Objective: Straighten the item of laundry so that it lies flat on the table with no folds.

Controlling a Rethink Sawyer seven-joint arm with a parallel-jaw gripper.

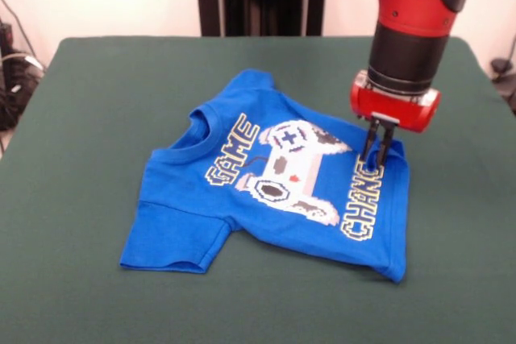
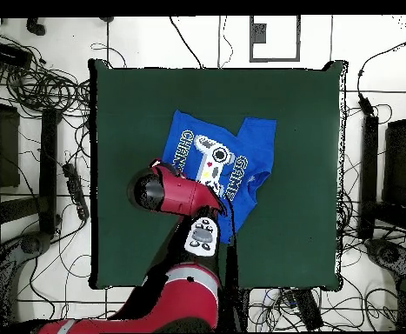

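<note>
One shirt point(image 1: 274, 191) lies print-up near the middle of the table point(image 1: 81, 118), both sleeves sticking out. Our gripper point(image 1: 376, 151) presses down at its hem edge, fingers nearly closed, perhaps pinching cloth.

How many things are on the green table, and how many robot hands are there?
Blue T-shirt: 1
Gripper on the red and black robot arm: 1
Green table: 1
Total: 3
</note>
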